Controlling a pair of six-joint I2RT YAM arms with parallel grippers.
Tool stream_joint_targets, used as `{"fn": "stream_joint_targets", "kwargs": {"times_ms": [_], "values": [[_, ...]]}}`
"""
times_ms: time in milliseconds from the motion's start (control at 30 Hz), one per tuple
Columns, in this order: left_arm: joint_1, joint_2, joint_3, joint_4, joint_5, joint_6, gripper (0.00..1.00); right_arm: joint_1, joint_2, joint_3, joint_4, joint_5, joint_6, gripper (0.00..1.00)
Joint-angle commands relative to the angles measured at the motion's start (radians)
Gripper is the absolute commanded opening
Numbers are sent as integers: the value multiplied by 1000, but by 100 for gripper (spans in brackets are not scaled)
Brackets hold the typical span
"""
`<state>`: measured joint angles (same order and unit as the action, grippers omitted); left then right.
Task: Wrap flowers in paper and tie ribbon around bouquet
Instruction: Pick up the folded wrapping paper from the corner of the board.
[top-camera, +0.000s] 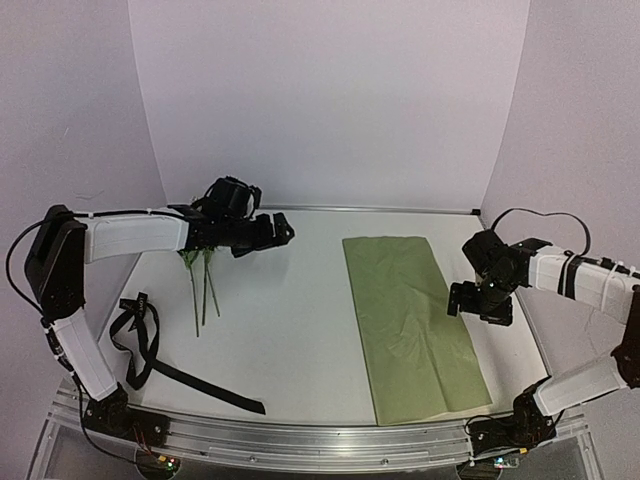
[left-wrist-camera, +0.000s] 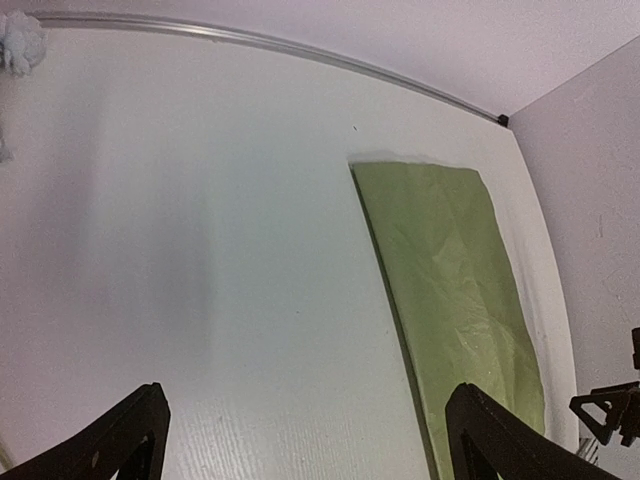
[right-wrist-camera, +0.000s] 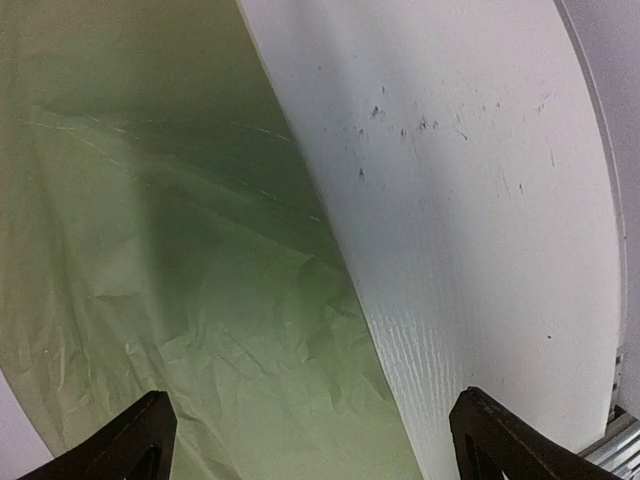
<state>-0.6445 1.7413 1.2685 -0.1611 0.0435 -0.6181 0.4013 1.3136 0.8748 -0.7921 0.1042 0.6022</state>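
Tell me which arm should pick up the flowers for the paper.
Left, probably. Its open left tool is right beside the flowers on the left side, while the right tool hangs open at the right edge of the paper, well away from them.

Lit evenly and softly from overhead, with a faint lilac cast. Shaded only diffusely, most broadly across the counter (left-wrist-camera: 150, 280) in the left wrist view. Bent at the edges by wide-angle lenses. Slightly soft on the paper (right-wrist-camera: 150, 300) close up.
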Motion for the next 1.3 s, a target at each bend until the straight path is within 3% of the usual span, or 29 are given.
{"fn": "stream_joint_targets", "kwargs": {"times_ms": [0, 367, 767, 900, 1067, 1167, 1267], "values": [[-35, 110, 58, 54, 111, -64, 100, -37, 2, -62, 66, -57, 28, 98], [-143, 334, 231, 36, 172, -70, 100, -125, -9, -235, 200, -166, 55, 98], [-156, 383, 293, -12, 173, -56, 100, -157, 104, -303, 403, -397, 165, 98], [-147, 378, 295, -39, 150, -48, 100, -138, 132, -312, 507, -487, 278, 98], [-99, 357, 257, -38, 159, -61, 99, -11, 106, -265, 533, -458, 355, 98], [-71, 347, 238, -33, 185, -62, 95, 5, 114, -245, 538, -443, 376, 98], [-66, 351, 235, -35, 221, -49, 84, 3, 150, -223, 539, -439, 366, 95]]}}
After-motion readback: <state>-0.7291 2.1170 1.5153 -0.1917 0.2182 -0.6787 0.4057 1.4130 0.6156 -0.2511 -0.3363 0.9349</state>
